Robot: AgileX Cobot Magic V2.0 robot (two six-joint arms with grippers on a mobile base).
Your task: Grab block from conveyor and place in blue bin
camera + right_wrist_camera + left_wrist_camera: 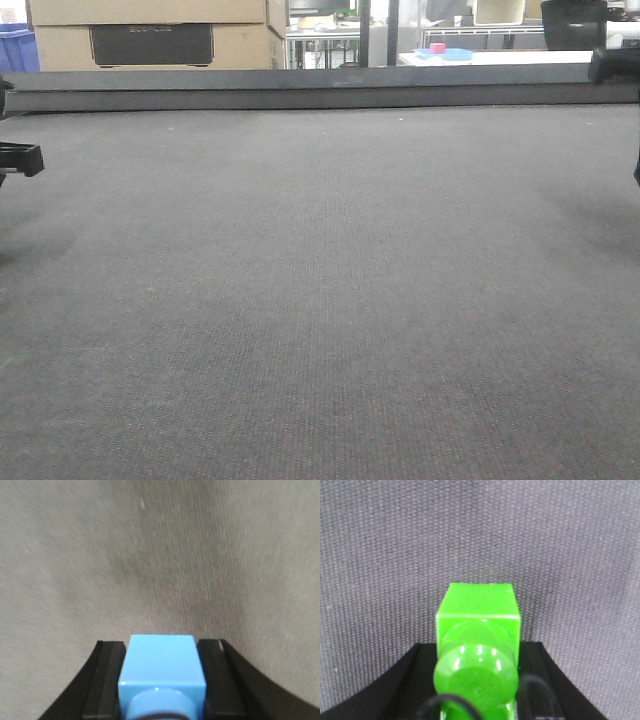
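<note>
Block isn't showing on conveyor (320,300); I'm hovering left pincer (479,647) and right pincer (161,647) over it, each closed on a block; just binning remaining.

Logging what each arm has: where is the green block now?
The green block shows only in the left wrist view, low centre, gripped in the left tool, with the grey conveyor behind it.
</note>
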